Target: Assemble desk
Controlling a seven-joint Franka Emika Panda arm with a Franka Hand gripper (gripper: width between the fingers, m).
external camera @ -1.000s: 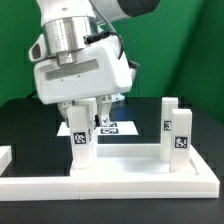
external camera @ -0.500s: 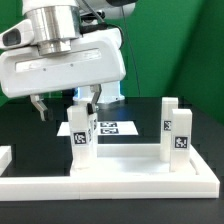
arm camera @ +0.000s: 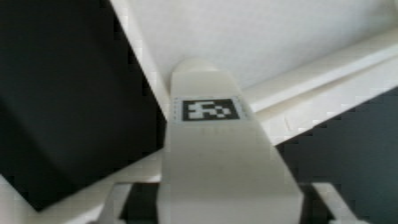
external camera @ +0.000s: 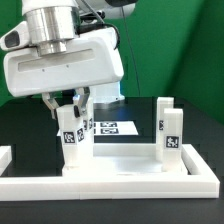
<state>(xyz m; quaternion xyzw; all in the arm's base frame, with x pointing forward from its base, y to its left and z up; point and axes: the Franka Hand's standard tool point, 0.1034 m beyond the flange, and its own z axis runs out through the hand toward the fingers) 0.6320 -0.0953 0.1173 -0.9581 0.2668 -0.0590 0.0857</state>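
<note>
The desk top (external camera: 125, 160) lies flat on the black table with white legs standing upright at its corners. My gripper (external camera: 68, 108) hangs over the leg (external camera: 72, 150) nearest the exterior view's left, one finger on each side of its upper end, shut on it. In the wrist view this leg (arm camera: 214, 140) shows from above with its square tag, and my gripper (arm camera: 228, 205) has a finger against each flank. Two more legs (external camera: 169, 130) stand at the exterior view's right.
A long white border bar (external camera: 120, 186) runs along the front of the table, and another piece of it (external camera: 5, 155) shows at the exterior view's left edge. The marker board (external camera: 110, 128) lies behind the desk top. The arm's wide white hand fills the upper left.
My gripper has moved over the left leg and its jaws have closed in from wide open. The desk top with its legs has shifted slightly toward the exterior view's left.
</note>
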